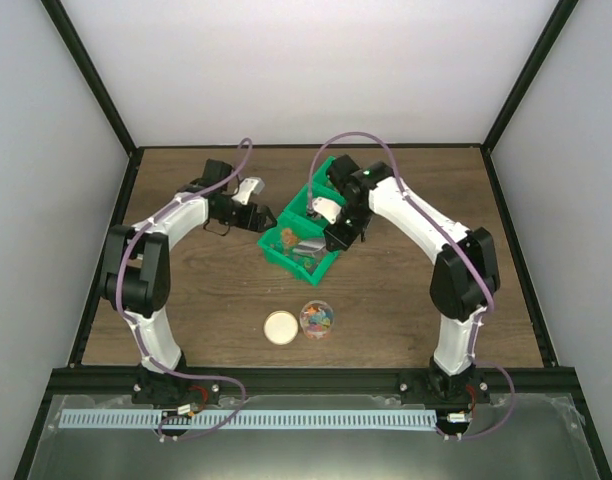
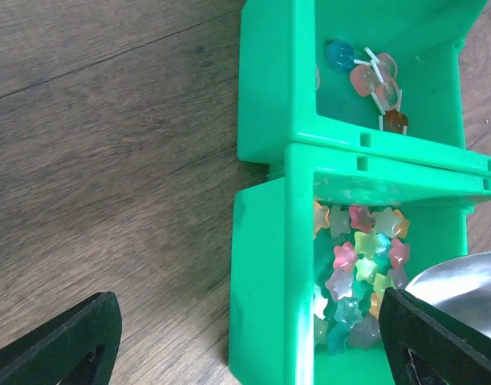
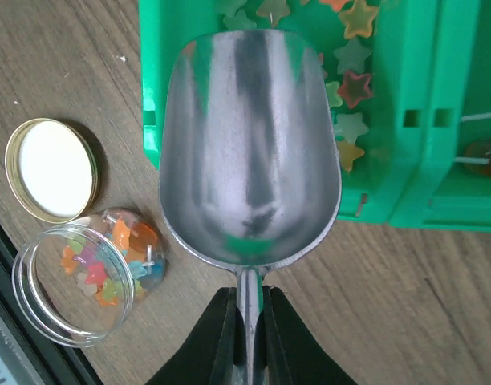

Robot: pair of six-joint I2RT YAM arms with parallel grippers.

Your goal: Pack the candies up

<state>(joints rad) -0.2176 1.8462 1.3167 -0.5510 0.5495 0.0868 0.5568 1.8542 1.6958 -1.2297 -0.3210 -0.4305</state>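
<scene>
The candies are small star-shaped sweets in mixed colours (image 2: 359, 261) lying in the near compartment of the green bin (image 2: 265, 265); they also show in the right wrist view (image 3: 354, 84). My right gripper (image 3: 247, 303) is shut on the handle of the metal scoop (image 3: 249, 152), whose empty bowl hovers over that bin's edge. My left gripper (image 2: 253, 353) is open, its fingers (image 2: 69, 345) astride the bin's left wall, touching nothing. The clear round jar (image 3: 81, 277) holds some candies. In the top view the scoop (image 1: 308, 247) is over the bin (image 1: 286, 258), with the jar (image 1: 316, 319) nearer the front.
The tan round lid (image 3: 50, 168) lies flat on the wooden table beside the jar, and also shows in the top view (image 1: 280, 327). A second green compartment (image 2: 390, 120) holds several lollipops (image 2: 378, 80). Black frame rails edge the table.
</scene>
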